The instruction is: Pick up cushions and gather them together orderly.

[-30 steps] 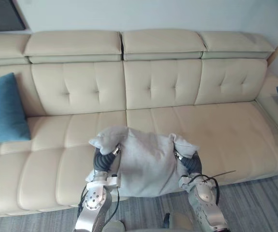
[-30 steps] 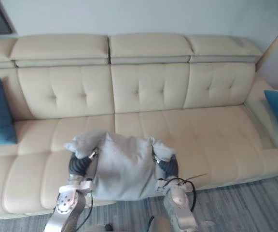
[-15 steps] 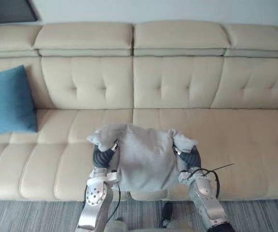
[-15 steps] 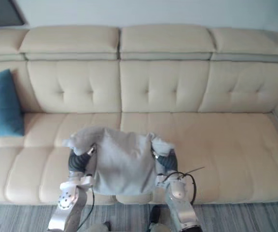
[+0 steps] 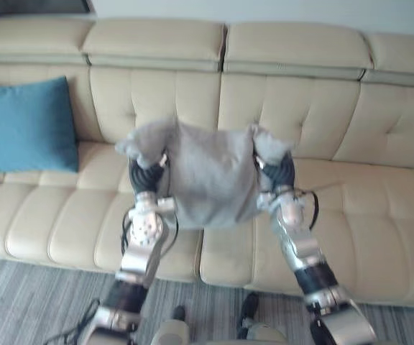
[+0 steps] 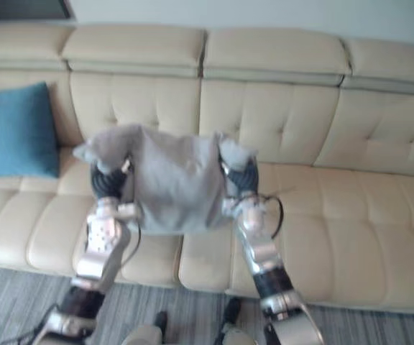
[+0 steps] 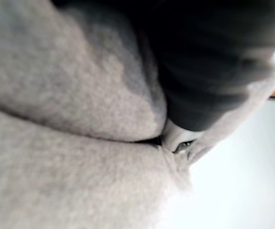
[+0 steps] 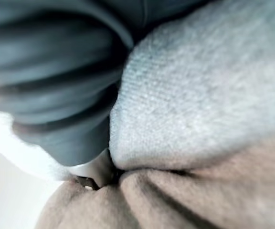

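A grey cushion (image 5: 207, 176) hangs in the air in front of the cream sofa's backrest, held up by both hands. My left hand (image 5: 144, 175) is at its upper left corner and my right hand (image 5: 279, 172) at its upper right corner. The cloth bunches over each hand. In the left wrist view a finger (image 7: 175, 138) pinches into folds of grey fabric (image 7: 56, 171). The right wrist view has a finger (image 8: 95, 172) dug into puckered fabric (image 8: 199, 95) the same way. A blue cushion (image 5: 31, 126) leans upright against the backrest at the sofa's left end.
The long cream leather sofa (image 5: 379, 194) spans the view, with bare seat on both sides of the held cushion. Grey striped carpet (image 5: 34, 287) lies in front of it.
Both arms have lifted the grey cushion from seat height up in front of the backrest. The camera has turned left, so the blue cushion sits further into the view.
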Robot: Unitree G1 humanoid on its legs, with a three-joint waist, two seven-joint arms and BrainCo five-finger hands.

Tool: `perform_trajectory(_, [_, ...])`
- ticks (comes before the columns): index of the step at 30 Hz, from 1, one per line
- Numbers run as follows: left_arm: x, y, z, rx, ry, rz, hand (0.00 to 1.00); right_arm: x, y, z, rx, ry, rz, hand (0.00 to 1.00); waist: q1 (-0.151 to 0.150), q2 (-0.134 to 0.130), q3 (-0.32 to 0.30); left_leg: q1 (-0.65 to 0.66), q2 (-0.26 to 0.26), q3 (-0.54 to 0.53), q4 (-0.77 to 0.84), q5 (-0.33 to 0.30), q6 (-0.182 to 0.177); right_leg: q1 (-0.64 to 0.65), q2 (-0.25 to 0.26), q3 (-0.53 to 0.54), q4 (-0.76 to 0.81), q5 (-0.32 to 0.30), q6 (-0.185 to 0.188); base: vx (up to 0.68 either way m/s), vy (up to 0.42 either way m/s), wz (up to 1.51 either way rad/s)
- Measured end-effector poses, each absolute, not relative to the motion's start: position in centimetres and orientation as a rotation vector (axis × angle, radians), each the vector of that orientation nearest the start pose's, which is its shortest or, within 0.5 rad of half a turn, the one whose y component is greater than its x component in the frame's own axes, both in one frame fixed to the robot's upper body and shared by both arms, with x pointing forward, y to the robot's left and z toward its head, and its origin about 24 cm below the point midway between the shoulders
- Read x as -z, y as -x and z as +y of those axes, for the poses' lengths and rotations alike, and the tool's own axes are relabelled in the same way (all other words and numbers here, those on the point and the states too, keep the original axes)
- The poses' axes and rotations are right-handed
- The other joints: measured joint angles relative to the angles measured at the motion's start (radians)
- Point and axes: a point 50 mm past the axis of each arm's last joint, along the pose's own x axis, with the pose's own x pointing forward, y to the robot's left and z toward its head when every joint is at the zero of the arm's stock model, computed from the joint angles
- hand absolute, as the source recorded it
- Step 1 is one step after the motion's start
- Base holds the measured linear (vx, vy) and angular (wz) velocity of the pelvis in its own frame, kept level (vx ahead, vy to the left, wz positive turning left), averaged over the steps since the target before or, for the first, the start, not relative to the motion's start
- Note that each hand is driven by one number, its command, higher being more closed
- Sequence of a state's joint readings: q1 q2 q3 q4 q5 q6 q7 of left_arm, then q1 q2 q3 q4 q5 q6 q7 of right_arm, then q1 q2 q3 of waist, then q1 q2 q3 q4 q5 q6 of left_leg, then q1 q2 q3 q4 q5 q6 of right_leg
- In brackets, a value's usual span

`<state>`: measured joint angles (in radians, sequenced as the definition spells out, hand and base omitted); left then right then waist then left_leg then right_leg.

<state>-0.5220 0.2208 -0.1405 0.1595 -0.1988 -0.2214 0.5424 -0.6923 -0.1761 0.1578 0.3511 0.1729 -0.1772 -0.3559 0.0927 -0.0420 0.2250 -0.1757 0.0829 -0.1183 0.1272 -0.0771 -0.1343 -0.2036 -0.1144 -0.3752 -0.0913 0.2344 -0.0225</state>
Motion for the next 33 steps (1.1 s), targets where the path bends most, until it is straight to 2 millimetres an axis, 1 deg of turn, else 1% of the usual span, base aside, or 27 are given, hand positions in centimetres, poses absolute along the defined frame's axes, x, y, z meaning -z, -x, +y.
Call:
perform_trajectory(1, [-18.6, -33.3, 15.1, -0.299, 0.1, -0.581, 1.0, -20.5, -36.3, -12.2, 0.099, 0.016, -0.545, 1.0, 0.0, -0.001, 0.037, -0.021, -0.001, -0.003, 0.003, 0.01, -0.003, -0.019, -0.002, 0.0, 0.0, 0.005, 0.004, -0.22, -0.054, 0.16])
perform_trajectory(2, [-19.9, -33.7, 15.2, -0.308, 0.094, -0.618, 1.0, -22.6, -36.7, -12.4, 0.121, 0.012, -0.594, 1.0, 0.002, -0.003, 0.069, -0.038, -0.002, -0.004, 0.002, 0.016, -0.003, -0.037, -0.003, 0.002, 0.0, -0.002, 0.014, -0.19, -0.045, 0.02])
perform_trajectory(3, [-20.5, -34.0, 15.4, -0.312, 0.087, -0.634, 1.0, -23.5, -36.9, -12.4, 0.132, 0.009, -0.612, 1.0, 0.003, -0.004, 0.083, -0.043, -0.002, -0.002, 0.002, 0.023, -0.005, -0.044, -0.003, 0.002, 0.0, -0.003, 0.017, -0.14, -0.04, -0.01])
perform_trajectory(4, [-22.4, -34.6, 15.7, -0.328, 0.066, -0.678, 1.0, -25.8, -37.3, -12.4, 0.154, 0.01, -0.661, 1.0, 0.003, -0.004, 0.112, -0.076, -0.001, -0.003, -0.003, 0.041, -0.011, -0.079, -0.004, 0.003, 0.0, -0.004, 0.028, -0.1, -0.035, -0.03])
perform_trajectory(5, [-23.0, -34.8, 15.9, -0.331, 0.059, -0.693, 1.0, -26.5, -37.4, -12.5, 0.159, 0.013, -0.677, 1.0, 0.003, -0.005, 0.123, -0.085, -0.001, -0.003, -0.003, 0.048, -0.019, -0.09, -0.004, 0.004, 0.0, -0.005, 0.029, -0.09, -0.029, -0.01])
perform_trajectory(6, [-24.4, -35.2, 16.2, -0.339, 0.045, -0.725, 1.0, -28.1, -37.5, -12.5, 0.174, 0.01, -0.712, 1.0, 0.001, -0.005, 0.158, -0.097, 0.001, -0.003, -0.002, 0.054, -0.022, -0.1, -0.005, 0.004, 0.0, 0.001, 0.038, -0.05, -0.013, -0.03])
perform_trajectory(7, [-24.8, -35.3, 16.3, -0.342, 0.041, -0.734, 1.0, -28.5, -37.5, -12.4, 0.179, 0.008, -0.719, 1.0, -0.002, -0.007, 0.167, -0.103, 0.001, -0.003, -0.001, 0.055, -0.023, -0.106, -0.005, 0.004, 0.0, 0.005, 0.042, -0.03, -0.003, -0.01])
perform_trajectory(9, [-26.3, -36.2, 16.7, -0.357, 0.025, -0.752, 1.0, -30.3, -37.9, -12.5, 0.202, 0.013, -0.741, 1.0, -0.011, -0.012, 0.189, -0.152, 0.001, -0.003, 0.012, 0.058, -0.027, -0.148, -0.005, 0.003, 0.001, 0.016, 0.046, 0.0, 0.0, 0.0])
perform_trajectory(11, [-27.7, -37.4, 16.8, -0.368, 0.027, -0.731, 1.0, -31.5, -38.4, -12.7, 0.227, 0.03, -0.736, 1.0, -0.021, -0.012, 0.211, -0.196, 0.001, -0.006, 0.039, 0.052, -0.031, -0.179, -0.003, 0.002, 0.001, 0.04, 0.028, 0.03, 0.048, 0.03])
perform_trajectory(14, [-29.1, -37.9, 17.1, -0.378, 0.013, -0.74, 1.0, -32.7, -38.6, -12.5, 0.239, 0.029, -0.748, 1.0, -0.034, -0.012, 0.213, -0.249, -0.001, -0.007, 0.063, 0.046, -0.031, -0.221, -0.005, 0.01, 0.002, 0.058, 0.031, 0.02, 0.075, -0.02])
perform_trajectory(15, [-30.3, -38.2, 17.3, -0.388, 0.007, -0.752, 0.0, -33.8, -38.7, -12.5, 0.246, 0.025, -0.757, 1.0, -0.037, -0.012, 0.236, -0.272, -0.003, -0.002, 0.086, 0.044, -0.03, -0.237, -0.005, 0.031, 0.002, 0.081, 0.034, 0.02, 0.16, -0.1])
perform_trajectory(16, [-31.0, -38.5, 17.3, -0.396, 0.005, -0.751, 0.0, -34.2, -38.8, -12.6, 0.254, 0.023, -0.751, 0.0, -0.038, -0.012, 0.242, -0.294, -0.004, 0.0, 0.099, 0.035, -0.029, -0.256, -0.004, 0.048, 0.002, 0.092, 0.047, 0.01, 0.172, -0.11])
perform_trajectory(17, [-31.1, -38.5, 17.4, -0.398, 0.004, -0.751, 0.0, -34.4, -38.9, -12.7, 0.259, 0.024, -0.75, 0.0, -0.038, -0.012, 0.242, -0.303, -0.004, 0.001, 0.104, 0.032, -0.026, -0.262, -0.004, 0.055, 0.002, 0.095, 0.049, 0.0, 0.176, -0.13])
perform_trajectory(18, [-31.6, -38.8, 17.7, -0.406, -0.004, -0.746, 0.0, -34.8, -39.0, -13.1, 0.285, 0.031, -0.745, 0.0, -0.038, -0.011, 0.246, -0.33, -0.006, 0.01, 0.122, 0.022, -0.019, -0.287, -0.004, 0.079, 0.002, 0.114, 0.071, 0.0, 0.148, -0.13])
perform_trajectory(21, [-32.1, -39.0, 18.8, -0.425, -0.056, -0.739, 0.0, -35.3, -39.0, -13.6, 0.304, 0.036, -0.753, 0.0, -0.04, -0.017, 0.258, -0.355, -0.01, 0.032, 0.155, 0.003, -0.005, -0.308, -0.006, 0.118, 0.002, 0.133, 0.082, -0.01, 0.154, -0.21])
perform_trajectory(22, [-32.9, -38.8, 19.5, -0.442, -0.082, -0.756, 0.0, -36.1, -38.8, -13.5, 0.308, 0.027, -0.771, 0.0, -0.041, -0.016, 0.258, -0.382, -0.008, 0.045, 0.179, -0.01, 0.002, -0.333, -0.006, 0.14, 0.002, 0.159, 0.108, -0.02, 0.111, -0.26])
perform_trajectory(23, [-33.4, -38.7, 19.9, -0.449, -0.091, -0.765, 0.0, -36.5, -38.8, -13.5, 0.311, 0.017, -0.777, 0.0, -0.044, -0.016, 0.259, -0.391, -0.009, 0.052, 0.19, -0.014, 0.007, -0.342, -0.006, 0.153, 0.002, 0.171, 0.113, -0.02, 0.134, -0.28])
perform_trajectory(24, [-34.0, -38.6, 20.1, -0.454, -0.102, -0.776, 0.0, -37.1, -38.6, -13.7, 0.321, 0.007, -0.788, 0.0, -0.045, -0.016, 0.259, -0.408, -0.012, 0.058, 0.206, -0.02, 0.011, -0.355, -0.008, 0.169, 0.002, 0.185, 0.114, -0.01, 0.125, -0.19])
perform_trajectory(25, [-34.9, -38.5, 20.4, -0.469, -0.134, -0.791, 0.0, -37.7, -38.4, -14.3, 0.338, 0.011, -0.803, 0.0, -0.047, -0.016, 0.26, -0.427, -0.014, 0.069, 0.223, -0.026, 0.02, -0.371, -0.01, 0.185, 0.002, 0.203, 0.107, 0.0, 0.144, -0.18])
perform_trajectory(27, [-35.4, -38.4, 21.1, -0.481, -0.197, -0.794, 0.0, -38.2, -38.4, -15.0, 0.353, -0.002, -0.799, 0.0, -0.053, -0.016, 0.26, -0.442, -0.018, 0.079, 0.245, -0.037, 0.026, -0.38, -0.013, 0.198, 0.002, 0.206, 0.103, 0.0, 0.106, -0.13])
perform_trajectory(29, [-36.0, -38.2, 22.4, -0.509, -0.268, -0.789, 0.0, -39.1, -38.2, -16.6, 0.384, -0.026, -0.802, 0.0, -0.054, -0.017, 0.26, -0.458, -0.021, 0.095, 0.276, -0.052, 0.033, -0.389, -0.015, 0.224, 0.002, 0.206, 0.103, 0.01, 0.088, -0.15])
perform_trajectory(30, [-36.1, -38.2, 22.6, -0.513, -0.273, -0.787, 0.0, -39.2, -38.2, -16.9, 0.387, -0.032, -0.801, 0.0, -0.055, -0.017, 0.26, -0.459, -0.021, 0.096, 0.279, -0.054, 0.033, -0.39, -0.015, 0.225, 0.002, 0.206, 0.103, 0.01, 0.063, -0.12])
perform_trajectory(32, [-36.4, -37.9, 23.9, -0.546, -0.307, -0.774, 0.0, -39.7, -37.9, -19.6, 0.434, -0.061, -0.79, 0.0, -0.061, -0.017, 0.26, -0.46, -0.021, 0.099, 0.285, -0.055, 0.033, -0.39, -0.015, 0.231, 0.002, 0.206, 0.103, 0.01, 0.039, -0.05])
perform_trajectory(33, [-36.4, -37.8, 24.2, -0.553, -0.313, -0.773, 0.0, -39.8, -37.9, -20.1, 0.444, -0.063, -0.79, 0.0, -0.063, -0.017, 0.26, -0.461, -0.021, 0.099, 0.286, -0.055, 0.033, -0.39, -0.015, 0.232, 0.002, 0.206, 0.103, 0.0, 0.0, 0.0])
